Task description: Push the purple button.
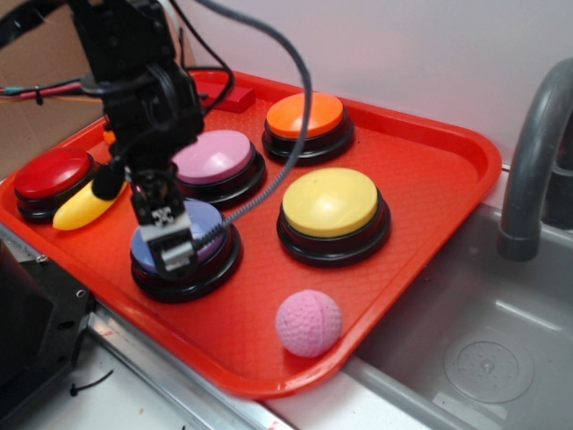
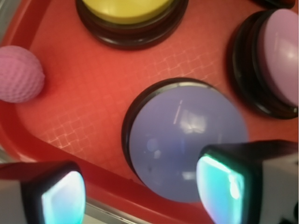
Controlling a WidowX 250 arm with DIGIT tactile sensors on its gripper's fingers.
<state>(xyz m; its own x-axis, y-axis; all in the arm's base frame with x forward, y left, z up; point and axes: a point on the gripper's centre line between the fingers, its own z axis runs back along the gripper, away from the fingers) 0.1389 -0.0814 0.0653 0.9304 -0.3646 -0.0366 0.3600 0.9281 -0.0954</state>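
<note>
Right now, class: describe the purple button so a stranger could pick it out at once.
Start at the red tray beside the sink. At its near edge, under the robot's fingers, sits the purple button. Its bluish cap differs from the pink-mauve button behind it and the yellow button beside it.

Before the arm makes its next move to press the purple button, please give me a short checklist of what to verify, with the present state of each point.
1. Gripper is above the purple button: ok.
2. Jaws are centred on the cap: not ok; in the wrist view one finger overlaps the cap and the other sits off it, over the tray edge.
3. Jaws hold nothing: ok, apart and empty.
4. Contact with the cap: cannot tell.
5. Pink-mauve button is outside the jaws: ok.
6. Pink ball is away from the button: ok.
</note>
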